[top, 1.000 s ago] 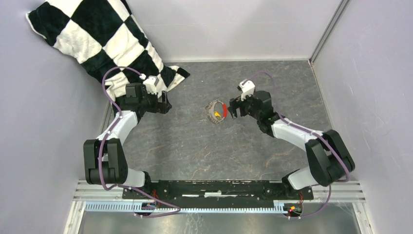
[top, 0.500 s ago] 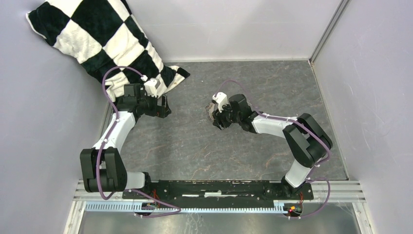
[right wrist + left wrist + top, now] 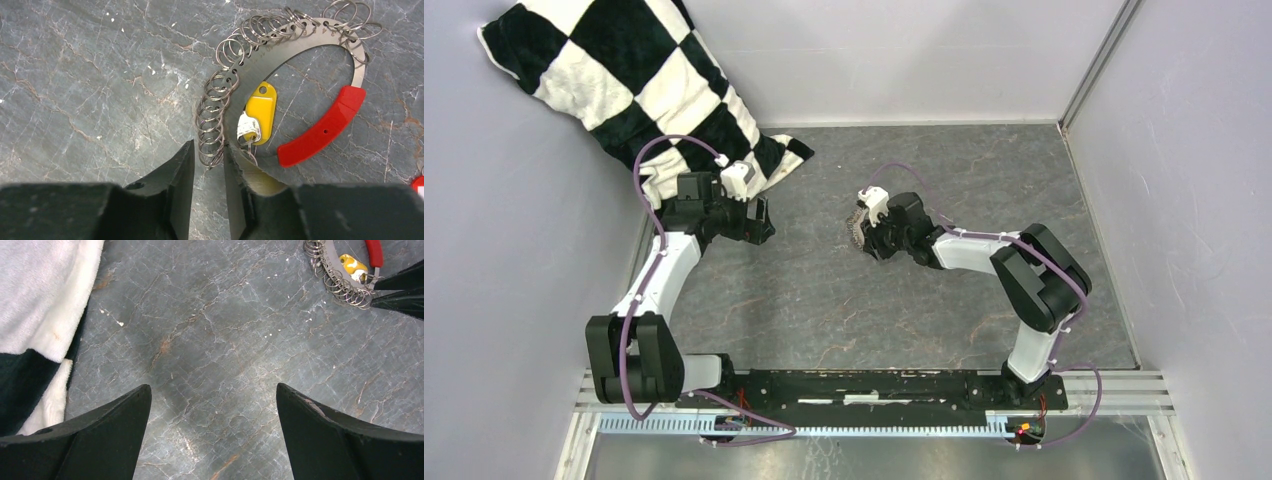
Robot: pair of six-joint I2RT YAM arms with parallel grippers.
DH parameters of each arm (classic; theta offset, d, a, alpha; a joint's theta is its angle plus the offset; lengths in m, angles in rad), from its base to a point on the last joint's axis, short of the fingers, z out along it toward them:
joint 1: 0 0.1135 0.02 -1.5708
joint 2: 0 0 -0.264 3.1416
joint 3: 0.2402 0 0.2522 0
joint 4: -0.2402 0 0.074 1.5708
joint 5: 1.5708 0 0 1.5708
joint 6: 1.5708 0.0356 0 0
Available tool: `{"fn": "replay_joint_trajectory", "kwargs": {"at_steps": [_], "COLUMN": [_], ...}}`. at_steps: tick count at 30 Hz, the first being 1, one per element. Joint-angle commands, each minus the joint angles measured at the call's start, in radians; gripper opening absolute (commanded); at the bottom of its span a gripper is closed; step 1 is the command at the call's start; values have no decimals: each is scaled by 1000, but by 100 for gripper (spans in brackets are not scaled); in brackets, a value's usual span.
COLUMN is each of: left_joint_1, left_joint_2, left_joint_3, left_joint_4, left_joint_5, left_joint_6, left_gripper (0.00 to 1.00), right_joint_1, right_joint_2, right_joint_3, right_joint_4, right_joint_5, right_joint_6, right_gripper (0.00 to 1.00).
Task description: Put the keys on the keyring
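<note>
The keyring (image 3: 280, 55) is a grey metal arc with a red section (image 3: 322, 127) and several small split rings (image 3: 212, 120) along its outer edge. It lies flat on the stone floor, and from above only its left edge (image 3: 855, 228) shows beside the right wrist. A yellow key (image 3: 261, 111) lies inside the arc. A sliver of a red key (image 3: 419, 184) shows at the right edge of the right wrist view. My right gripper (image 3: 208, 150) straddles the lowest split rings, jaws narrow but still apart. My left gripper (image 3: 212, 387) hangs wide open over bare floor, far left of the keyring (image 3: 340, 282).
A black-and-white checkered cloth (image 3: 624, 80) is piled in the back left corner, its edge just left of my left gripper (image 3: 764, 218). Pale walls enclose the floor on three sides. White crumbs dot the floor.
My right arm swung left over the keyring and lowered onto its edge, and its jaws narrowed from wide open to a slim gap. The left arm barely shifted.
</note>
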Motion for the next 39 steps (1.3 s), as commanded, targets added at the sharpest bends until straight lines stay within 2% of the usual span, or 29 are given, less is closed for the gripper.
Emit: {"fn": "replay_joint_trajectory", "kwargs": {"at_steps": [1, 13, 16, 19, 22, 28, 33, 36, 39], "left_joint_1": [-5, -5, -5, -5, -38, -42, -46, -51, -85], "left_joint_2": [-35, -65, -68, -77, -84, -119, -181, -218, -227], "left_joint_3": [-3, -21, -23, -24, 7, 101, 171, 209, 233], "left_joint_4": [1, 1, 1, -6, -50, -198, -380, -393, -392], "left_joint_5": [2, 1, 1, 5, 24, 175, 341, 435, 477], "left_joint_6": [64, 86, 88, 94, 117, 189, 398, 488, 498], "left_gripper": [99, 97, 97, 95, 95, 88, 88, 89, 91], "right_joint_1": [3, 7, 7, 8, 9, 33, 73, 98, 121], "right_joint_2": [21, -3, -4, -12, -54, -206, -318, -375, -439], "right_joint_3": [45, 6, 8, 16, 31, 71, 77, 66, 35], "right_joint_4": [5, -9, -6, -13, -30, -103, -180, -226, -222], "right_joint_5": [24, 116, 117, 120, 106, -7, -84, -134, -175], "right_joint_6": [29, 24, 24, 15, -6, -95, -199, -266, -323], "right_gripper": [32, 26, 15, 1, 1, 0, 0, 0, 1]}}
